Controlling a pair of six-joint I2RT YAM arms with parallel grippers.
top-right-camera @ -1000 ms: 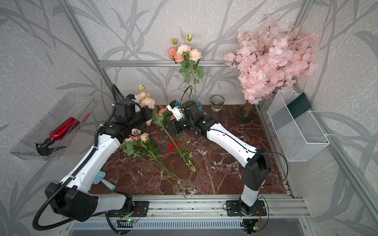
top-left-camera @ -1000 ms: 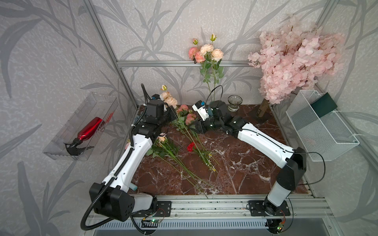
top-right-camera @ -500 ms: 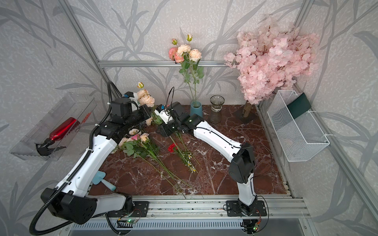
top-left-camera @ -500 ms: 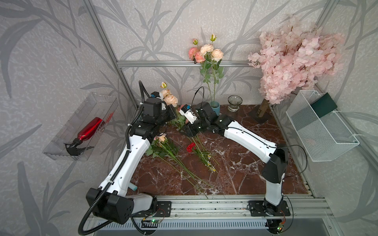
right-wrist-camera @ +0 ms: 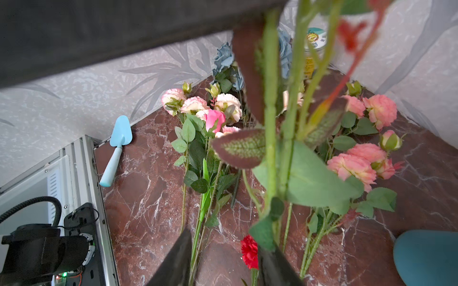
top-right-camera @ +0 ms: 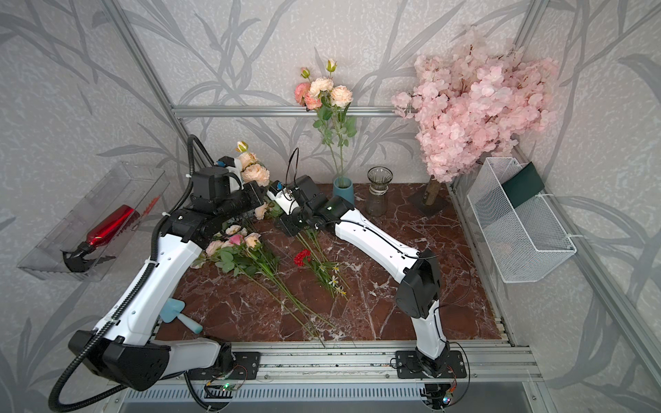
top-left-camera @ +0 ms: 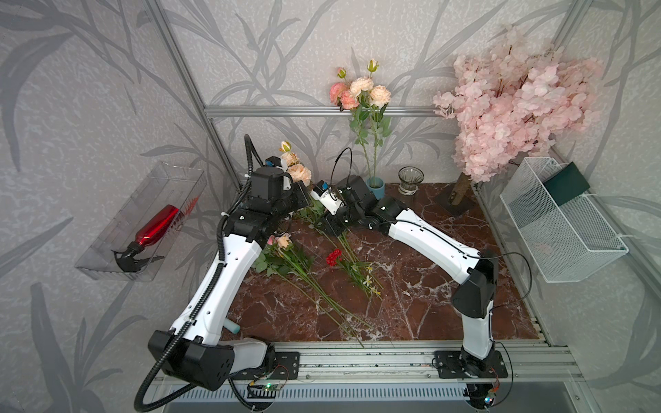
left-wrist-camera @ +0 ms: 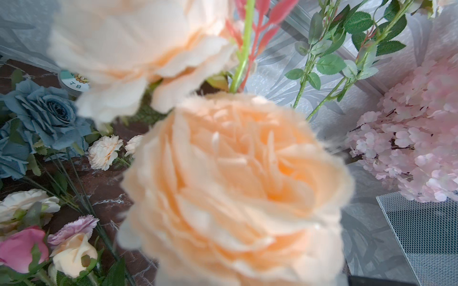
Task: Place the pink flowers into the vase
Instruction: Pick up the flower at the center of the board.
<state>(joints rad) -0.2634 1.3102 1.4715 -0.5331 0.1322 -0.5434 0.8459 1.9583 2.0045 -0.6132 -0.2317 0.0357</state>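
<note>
Closest to me, more pink sprays lie on the table, long stems pointing my way, with the red carnation just beside them; none of that is in play right now.

A bit further in is the lifted spray, the one I'm actually working; my left fingers are pinched all the way down. The peach heads fill the left wrist view and stand clear of the table, so I reckon I'm clamped on its stem, though the pinch itself is hidden.

The real news is my right arm; it was already close by, and now it has shifted slightly across so the hanging stem runs down between my right fingers. Those are partway apart and narrowing, not on the stem yet as far as I can see. My guess is it's a steadying grip or a handover, so the loose bottom end can be aimed.

At the back, the blue vase already has two standing sprays in it; the glass vase next to it is empty, and the blossom tree sits off in the corner.
</note>
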